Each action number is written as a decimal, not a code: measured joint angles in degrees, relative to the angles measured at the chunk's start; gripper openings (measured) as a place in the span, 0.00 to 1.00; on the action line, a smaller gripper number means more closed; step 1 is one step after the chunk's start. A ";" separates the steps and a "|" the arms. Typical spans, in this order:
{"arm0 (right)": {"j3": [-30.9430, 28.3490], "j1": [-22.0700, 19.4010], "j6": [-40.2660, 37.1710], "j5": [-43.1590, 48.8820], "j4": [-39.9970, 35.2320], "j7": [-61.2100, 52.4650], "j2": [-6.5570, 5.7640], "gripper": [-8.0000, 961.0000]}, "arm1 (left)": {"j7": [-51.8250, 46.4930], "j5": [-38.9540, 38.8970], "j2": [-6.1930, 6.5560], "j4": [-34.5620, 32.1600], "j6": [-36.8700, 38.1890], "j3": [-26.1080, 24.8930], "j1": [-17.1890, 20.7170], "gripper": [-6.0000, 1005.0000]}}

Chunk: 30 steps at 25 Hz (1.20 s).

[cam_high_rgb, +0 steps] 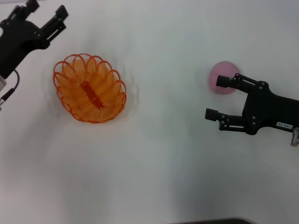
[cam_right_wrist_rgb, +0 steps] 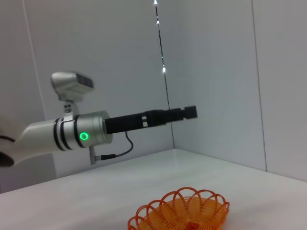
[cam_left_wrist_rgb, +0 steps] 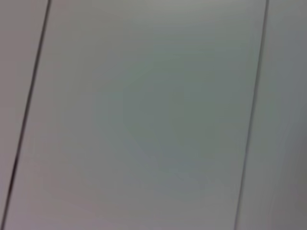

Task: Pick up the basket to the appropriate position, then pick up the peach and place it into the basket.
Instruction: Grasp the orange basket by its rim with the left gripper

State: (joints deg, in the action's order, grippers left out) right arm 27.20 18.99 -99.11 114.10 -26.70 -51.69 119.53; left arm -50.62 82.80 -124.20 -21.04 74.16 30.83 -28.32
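fingers [cam_high_rgb: 226, 81] of my right gripper [cam_high_rgb: 216, 97] are spread apart and grasp nothing, at the right of the head frame; the upper one overlaps the peach [cam_high_rgb: 222, 74] in that view, though i cannot tell whether it touches. the peach sits on the white tabletop [cam_high_rgb: 168, 158] at the upper right, well apart from the basket [cam_high_rgb: 89, 87], which rests upright on the tabletop at the upper left. my left gripper [cam_high_rgb: 46, 15] sits in the top left corner, just above the basket, its fingers parted and holding nothing. from my right wrist, the basket [cam_right_wrist_rgb: 181, 213] shows at the bottom of the frame with my left gripper [cam_right_wrist_rgb: 189, 112] raised above it, against a pale wall [cam_right_wrist_rgb: 220, 72].
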 joint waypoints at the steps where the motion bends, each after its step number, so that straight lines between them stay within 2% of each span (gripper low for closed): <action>1: -0.03 -0.01 0.00 0.02 0.00 -0.03 0.00 0.98 | -1.78 0.00 -0.01 -0.94 -1.19 1.46 0.00 0.84; 10: -0.39 -0.59 -0.21 0.10 -0.02 -0.13 0.00 0.98 | -21.54 0.15 -0.14 -13.96 -12.31 19.10 1.80 0.84; 13: -0.51 -0.68 -0.24 0.05 -0.01 -0.15 0.00 0.98 | -30.46 2.61 -0.16 -19.62 -17.73 24.05 2.94 0.84; 16: -0.56 -0.71 -0.27 0.02 -0.02 -0.16 0.00 0.98 | -41.25 10.64 -0.23 -26.14 -20.05 26.08 3.38 0.84; 17: -0.56 -0.71 -0.27 0.02 -0.02 -0.16 0.00 0.98 | -41.25 10.64 -0.23 -26.14 -20.05 26.08 3.38 0.84; 23: -0.66 -0.65 -0.30 -0.02 -0.01 -0.23 -0.01 0.98 | -60.58 26.99 -0.03 -35.70 -18.43 26.56 2.53 0.84; 27: -0.66 -0.46 -0.35 -0.03 -0.01 -0.25 -0.10 0.98 | -73.26 40.55 0.16 -43.74 -14.73 28.69 1.48 0.84; 30: -0.66 -0.35 -0.38 -0.03 -0.01 -0.25 -0.10 0.98 | -82.74 50.60 0.65 -47.11 -9.04 29.70 -1.07 0.84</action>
State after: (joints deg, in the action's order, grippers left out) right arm 26.54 18.64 -99.49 114.07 -26.71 -51.95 119.44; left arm -133.37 133.40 -123.55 -68.15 65.12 60.53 -29.39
